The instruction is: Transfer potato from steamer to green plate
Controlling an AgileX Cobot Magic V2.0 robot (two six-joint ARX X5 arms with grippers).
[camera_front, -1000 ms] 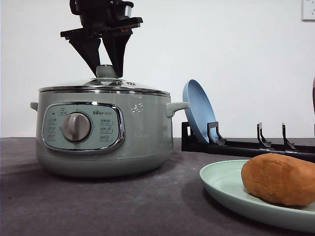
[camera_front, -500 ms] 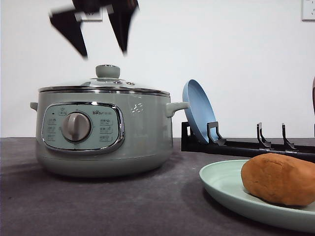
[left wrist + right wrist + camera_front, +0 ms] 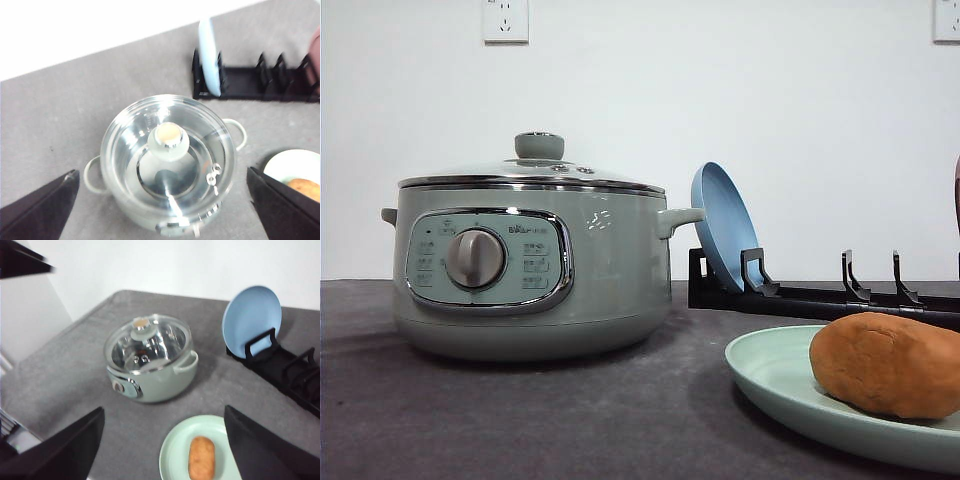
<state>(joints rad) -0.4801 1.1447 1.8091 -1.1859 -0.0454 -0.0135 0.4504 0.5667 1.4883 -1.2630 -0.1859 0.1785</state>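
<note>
With the potato point(image 3: 888, 364) resting on the green plate point(image 3: 775, 375) at the steamer's point(image 3: 530, 270) four o'clock, both wide-open, empty grippers should simply keep clear.

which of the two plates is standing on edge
The blue plate, propped upright in the end slot of the black dish rack behind the steamer. The green plate lies flat on the table with the potato on it.
</note>
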